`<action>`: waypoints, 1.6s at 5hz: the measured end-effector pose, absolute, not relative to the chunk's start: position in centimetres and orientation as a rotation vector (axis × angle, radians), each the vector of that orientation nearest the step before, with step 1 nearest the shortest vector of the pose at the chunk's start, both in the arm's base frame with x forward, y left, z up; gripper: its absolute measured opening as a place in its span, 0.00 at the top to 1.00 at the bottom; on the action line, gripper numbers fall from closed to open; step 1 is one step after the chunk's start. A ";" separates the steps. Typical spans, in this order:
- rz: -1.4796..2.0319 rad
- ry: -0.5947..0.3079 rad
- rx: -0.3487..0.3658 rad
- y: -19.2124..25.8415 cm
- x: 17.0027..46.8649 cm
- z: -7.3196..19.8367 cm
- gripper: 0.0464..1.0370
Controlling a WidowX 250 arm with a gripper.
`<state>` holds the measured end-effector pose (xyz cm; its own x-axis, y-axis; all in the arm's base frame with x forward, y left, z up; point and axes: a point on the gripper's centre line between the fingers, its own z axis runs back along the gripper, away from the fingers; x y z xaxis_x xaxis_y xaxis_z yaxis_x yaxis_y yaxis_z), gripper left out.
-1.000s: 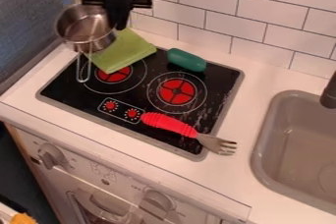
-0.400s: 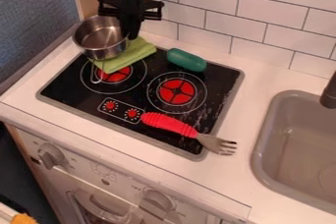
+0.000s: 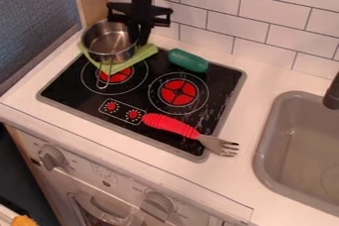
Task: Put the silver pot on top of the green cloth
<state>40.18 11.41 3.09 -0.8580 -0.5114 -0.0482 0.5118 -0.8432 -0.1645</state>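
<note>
Now at the placing step, by the look of it: silver pot (image 3: 107,47) upright over the green cloth (image 3: 143,52), at the back left of the stove top (image 3: 222,84), with cloth showing beyond the pot's base on the left, in front and on the right. Hard to tell whether already resting on the fabric or just above it. Handle (image 3: 102,82) towards the front, across the near corner of the cloth and over the left burner (image 3: 118,75). At the pot's right side, gripper (image 3: 140,41) clamped on the rim, hanging down from the top edge of the view. Next, likely: lower whatever small gap remains, keep the base level and within the cloth, then let go and lift straight up. Worth watching for a drag on the rim at release, liable to tip the pot or ruck the cloth. Further out, to the right of the cloth, a dark green rounded object (image 3: 188,60) near the back edge of the stove top; towards the front, a fork with a red handle (image 3: 171,125), metal tines over the worktop (image 3: 268,79). Beyond, on the right, a grey sink (image 3: 260,158), and behind everything, a white tiled wall (image 3: 245,22).
</note>
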 end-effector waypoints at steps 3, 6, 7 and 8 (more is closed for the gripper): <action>-2.557 0.236 0.004 11.8 39.8 2.7 0.03; -2.570 0.163 0.259 11.0 39.4 9.4 0.04; -2.582 0.110 0.325 10.4 38.4 11.5 0.04; -2.572 0.112 0.334 10.8 38.3 11.8 0.04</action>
